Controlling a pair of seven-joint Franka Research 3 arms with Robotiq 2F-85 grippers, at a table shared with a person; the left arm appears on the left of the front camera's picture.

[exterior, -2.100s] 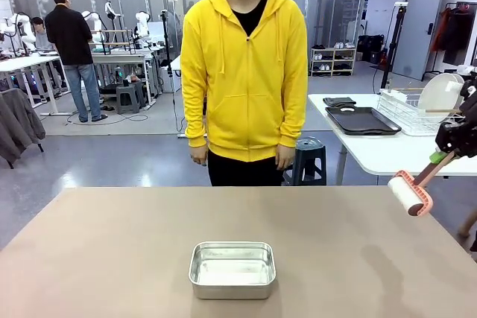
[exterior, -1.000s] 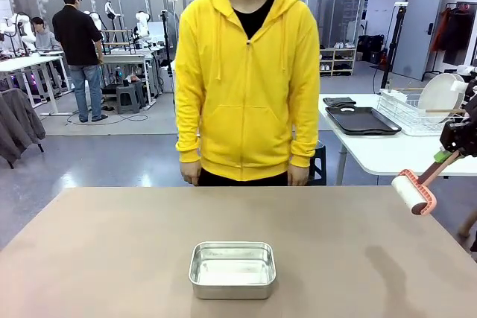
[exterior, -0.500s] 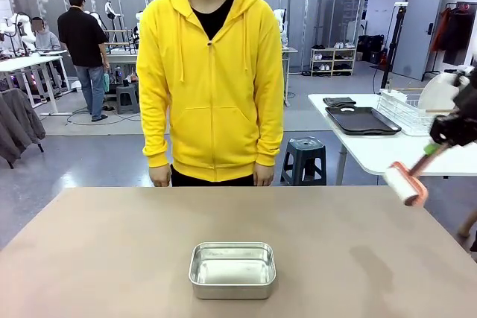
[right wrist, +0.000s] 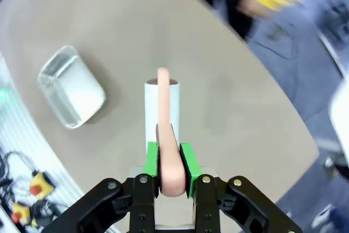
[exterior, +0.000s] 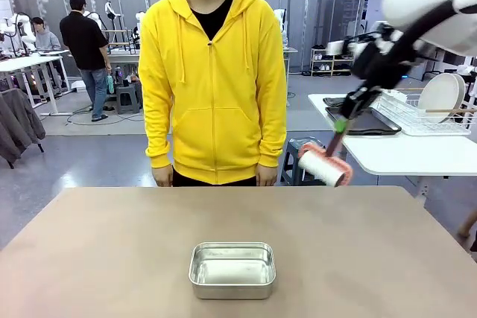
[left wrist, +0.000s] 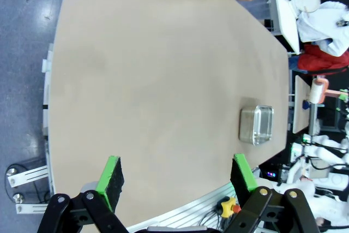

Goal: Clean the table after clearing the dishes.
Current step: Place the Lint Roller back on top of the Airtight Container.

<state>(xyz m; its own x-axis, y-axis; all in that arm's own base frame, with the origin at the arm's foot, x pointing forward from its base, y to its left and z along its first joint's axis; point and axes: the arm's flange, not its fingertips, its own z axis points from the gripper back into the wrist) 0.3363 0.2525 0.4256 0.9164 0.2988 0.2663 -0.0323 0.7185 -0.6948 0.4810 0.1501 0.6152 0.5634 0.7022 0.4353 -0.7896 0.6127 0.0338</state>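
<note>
The right gripper, clamped on a lint roller, has swung in from the side over the table – wiping looks imminent; the left gripper hangs wide open, empty – steel pan still on the table

- Bright, even light from overhead across the room, with pale glare patches on the grey floor behind the person
- The right gripper and its arm are smeared with motion blur in the front view
- Beyond the right gripper's fingertips in its wrist view, the yellow sleeve and floor streak badly
- A soft shadow lies beside the steel pan
- The left wrist view bows the table edges; the pan glints
</note>
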